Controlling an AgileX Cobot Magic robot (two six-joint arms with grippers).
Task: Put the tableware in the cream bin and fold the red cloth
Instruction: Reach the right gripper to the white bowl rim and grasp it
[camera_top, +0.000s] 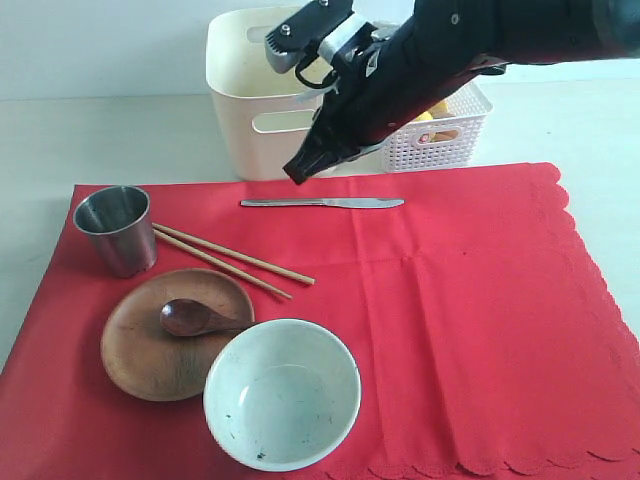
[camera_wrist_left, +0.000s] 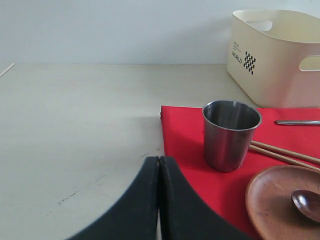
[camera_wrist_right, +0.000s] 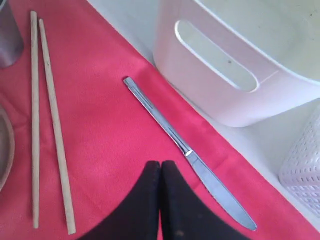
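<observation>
Well away from the tall cream plastic bin (camera_top: 240, 130), over bare tabletop (camera_wrist_left: 75, 125), the left gripper (camera_wrist_left: 159, 161) was closed on nothing. Nearer the bin, on the large red scalloped cloth (camera_top: 470, 320), the flat metal table knife (camera_top: 322, 203) lay just before its front wall. Lying flush, it could skid or drag fabric if pinched carelessly. Its long axis ran parallel to that wall, blade rightward in the exterior view. The right gripper (camera_top: 297, 172) hovered above, jaws shut, empty.

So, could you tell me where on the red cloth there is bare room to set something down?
The right half of the red cloth is bare, bordered by the metal knife and pale bowl on one side and its scalloped edge on the other. The left half is crowded: steel cup, chopsticks, wooden plate with spoon, and bowl sit close together.
</observation>
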